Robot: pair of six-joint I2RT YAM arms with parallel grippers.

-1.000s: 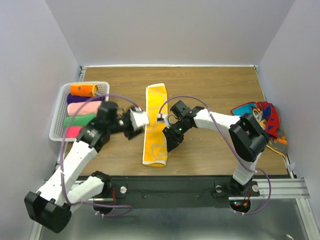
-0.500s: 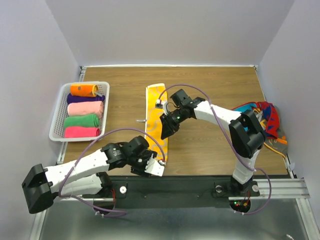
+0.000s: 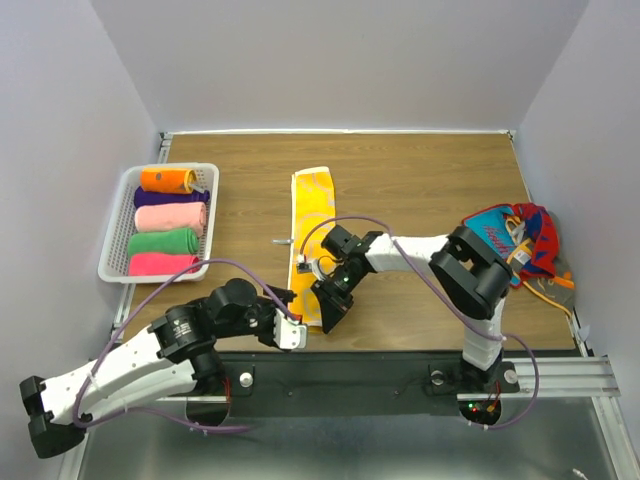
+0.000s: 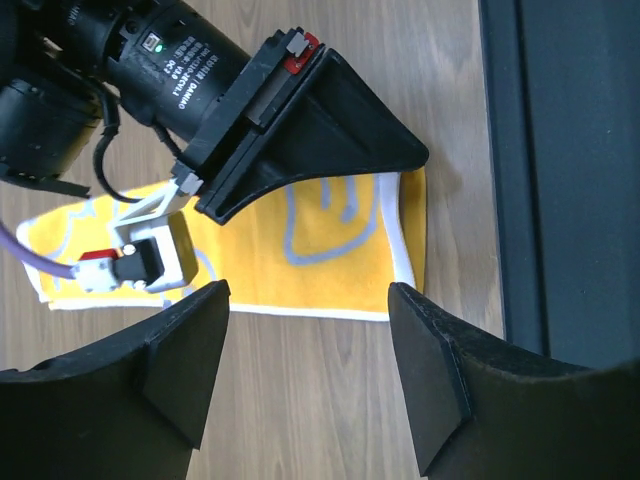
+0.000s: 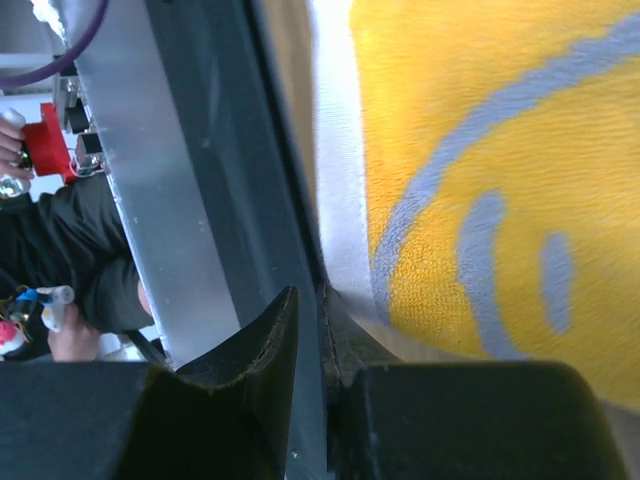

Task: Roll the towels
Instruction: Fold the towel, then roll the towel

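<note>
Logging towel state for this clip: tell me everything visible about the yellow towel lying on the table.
The long orange-yellow terry towel, with pale grey swirls and a white hem, lies flat and unrolled on the wooden table. It runs from near the far edge almost to the near edge. The right gripper sits at the towel's near end, jaws almost closed against the hem; whether they pinch it is unclear. The left gripper hovers open by the near corner.

A white plastic basket (image 3: 200, 168) sits at the left edge of the brown wooden table (image 3: 430, 170), between pale walls.
</note>
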